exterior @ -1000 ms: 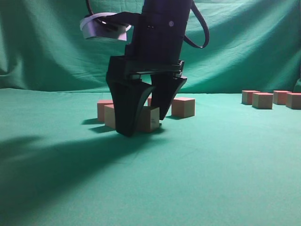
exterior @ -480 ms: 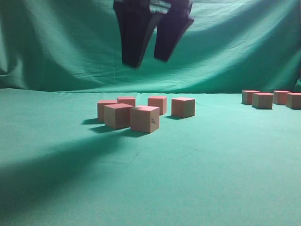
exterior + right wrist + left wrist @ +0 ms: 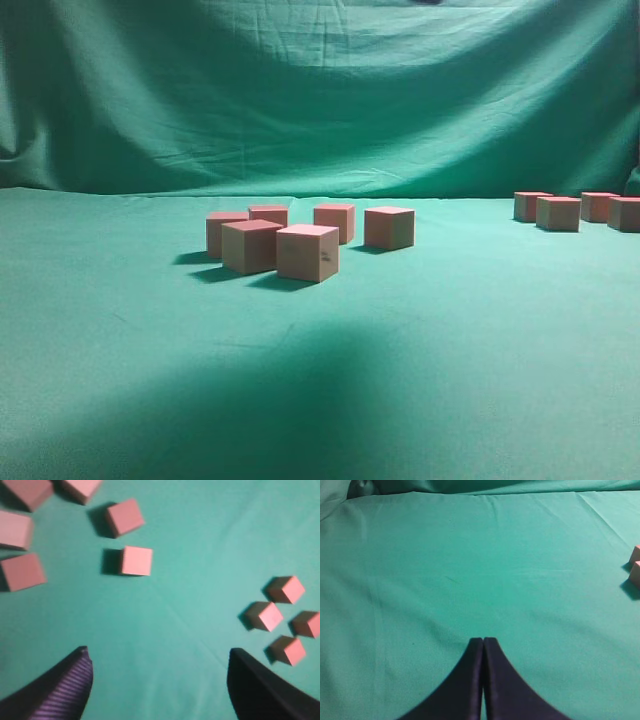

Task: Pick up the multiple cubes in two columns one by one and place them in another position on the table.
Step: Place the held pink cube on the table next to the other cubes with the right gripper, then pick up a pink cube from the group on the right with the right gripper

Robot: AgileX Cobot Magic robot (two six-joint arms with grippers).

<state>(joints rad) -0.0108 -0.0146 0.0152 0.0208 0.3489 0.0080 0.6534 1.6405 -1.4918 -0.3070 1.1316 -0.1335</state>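
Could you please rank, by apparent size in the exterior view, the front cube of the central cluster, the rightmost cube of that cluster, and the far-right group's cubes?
1. Front cube, largest.
2. Rightmost cluster cube.
3. Far-right cubes, smallest.
Distance from the camera likely explains the difference.

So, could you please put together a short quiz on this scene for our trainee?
1. Count: in the exterior view, how many cubes sit in the group at the far right of the table?
2. True or false: the left gripper is open around a cube.
3. Choose one: the right gripper is
A) shut on a cube
B) open and empty, above the cloth
C) pressed flat on the cloth

Key: 1. Four. 2. False: its fingers are shut together over bare cloth. 3. B.
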